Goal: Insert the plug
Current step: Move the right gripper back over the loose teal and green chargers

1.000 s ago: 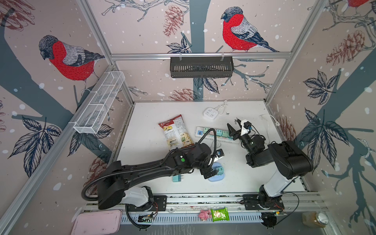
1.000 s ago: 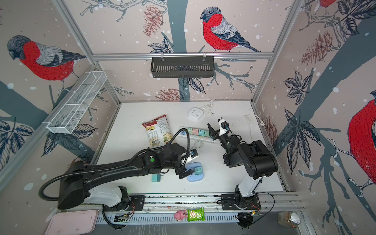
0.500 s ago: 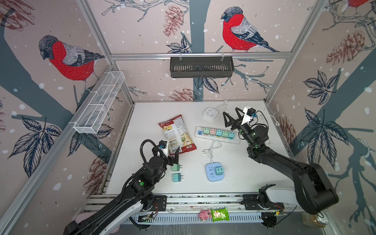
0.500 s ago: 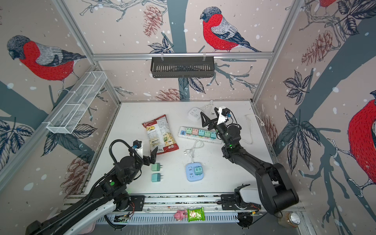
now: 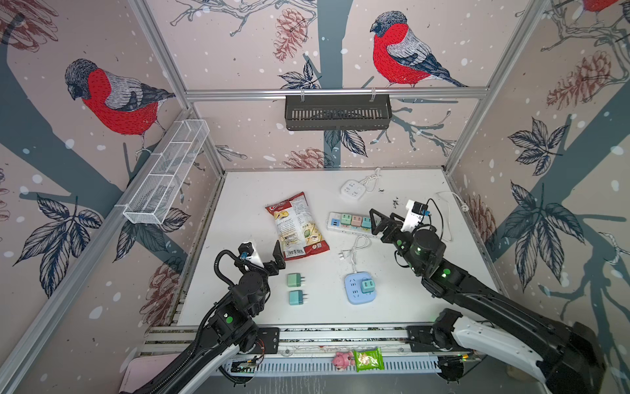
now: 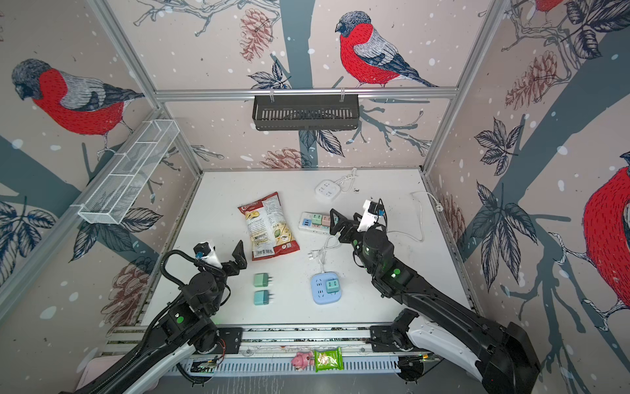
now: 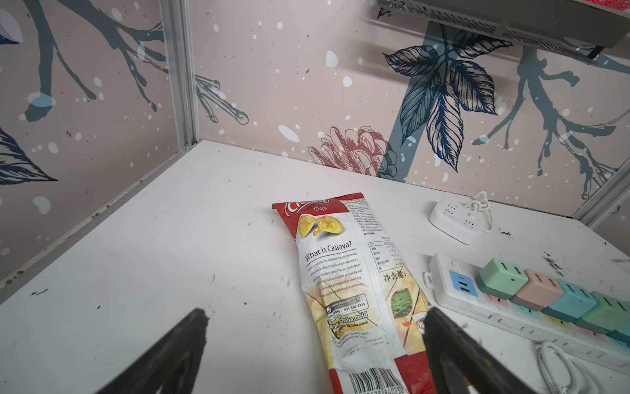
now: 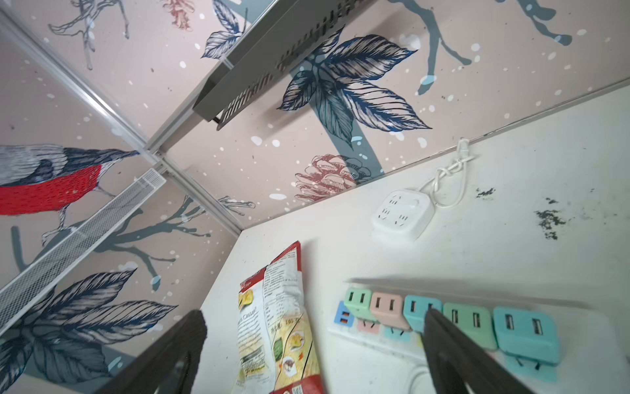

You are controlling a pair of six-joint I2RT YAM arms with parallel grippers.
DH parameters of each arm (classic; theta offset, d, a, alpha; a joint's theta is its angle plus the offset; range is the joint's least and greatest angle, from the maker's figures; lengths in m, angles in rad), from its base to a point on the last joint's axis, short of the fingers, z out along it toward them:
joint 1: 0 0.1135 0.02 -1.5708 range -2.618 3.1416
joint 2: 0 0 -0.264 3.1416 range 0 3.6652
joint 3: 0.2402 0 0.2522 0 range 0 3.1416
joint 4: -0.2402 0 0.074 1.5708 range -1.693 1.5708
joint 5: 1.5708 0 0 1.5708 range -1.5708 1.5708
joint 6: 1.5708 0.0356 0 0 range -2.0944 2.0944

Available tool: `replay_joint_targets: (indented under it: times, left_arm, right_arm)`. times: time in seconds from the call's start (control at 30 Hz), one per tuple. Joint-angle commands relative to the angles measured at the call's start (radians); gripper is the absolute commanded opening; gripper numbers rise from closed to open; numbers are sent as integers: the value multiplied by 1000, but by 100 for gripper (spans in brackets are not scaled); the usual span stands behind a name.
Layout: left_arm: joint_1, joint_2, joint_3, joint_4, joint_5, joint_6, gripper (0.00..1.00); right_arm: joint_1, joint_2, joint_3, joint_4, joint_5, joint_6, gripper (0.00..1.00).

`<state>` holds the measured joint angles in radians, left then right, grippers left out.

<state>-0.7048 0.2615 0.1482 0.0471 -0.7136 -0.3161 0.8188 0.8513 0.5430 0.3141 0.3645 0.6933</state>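
Table (image 5: 245, 204): chips bag (image 5: 296, 227) lies flat, centre-left. Long strip (image 5: 335, 223) just right of bag, with a row of adapters (image 5: 356, 220) plugged into it. Small socket block (image 5: 353, 190) behind strip, near back wall, knotted cord (image 5: 370, 180) beside it. Front hub (image 5: 354, 296) before strip, well apart, with coiled cord (image 5: 354, 250) between them. Seated plug (image 5: 366, 285) in hub's right part. Rear loose plug (image 5: 294, 280) and front loose plug (image 5: 295, 297) left of hub, before bag, near each other, not touching.

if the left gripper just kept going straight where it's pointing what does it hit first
Most likely the chips bag, lying just ahead of the open left gripper. Its height over the table is unclear, so it might skim above the bag.
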Motion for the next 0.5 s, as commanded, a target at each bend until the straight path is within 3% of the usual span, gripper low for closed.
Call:
replay_joint_targets:
  times: [0.0,0.07,0.17,0.23,0.33,0.47]
  left_arm:
    - [2,24,9,-2,-38,-42,98]
    - [3,43,21,-16,-40,-61,98]
    - [2,46,47,-68,-34,-98,98]
    - [2,32,42,-70,-40,-96,98]
    - [2,2,20,-48,-38,-63,98]
    - [2,-42,1,-39,-38,-40,98]
  right_arm:
    - [62,-64,-15,-49,61,-22,100]
    - [79,-100,-63,-15,-43,-67,100]
    - [84,-128,-131,43,-292,-145,100]
    - [118,-123,-160,71,-374,-158,100]
    - [221,-102,-170,77,-352,-208,100]
    - [433,-74,-197,127,-145,-311,97]
